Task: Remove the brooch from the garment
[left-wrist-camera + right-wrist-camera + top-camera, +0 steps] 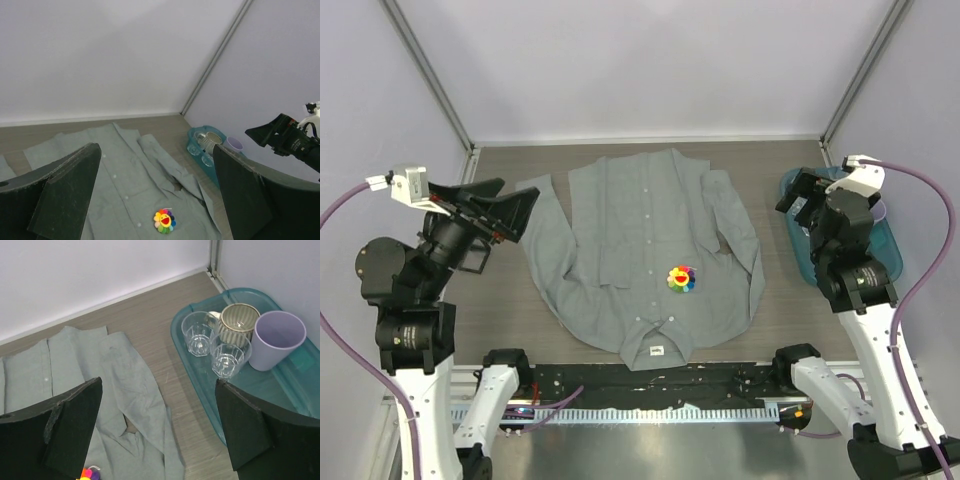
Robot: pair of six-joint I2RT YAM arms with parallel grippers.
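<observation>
Brooch (682, 279) pinned on garment (620, 240) — left tool (520, 206), right tool (796, 200) raised at sides, both spread, empty.

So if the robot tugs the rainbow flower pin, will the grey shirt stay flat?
Probably not. The shirt lies limp and wrinkled, so it likely lifts floppily with the brooch. The brooch looks tiny and light, likely stiff, so it shouldn't bend.
</observation>
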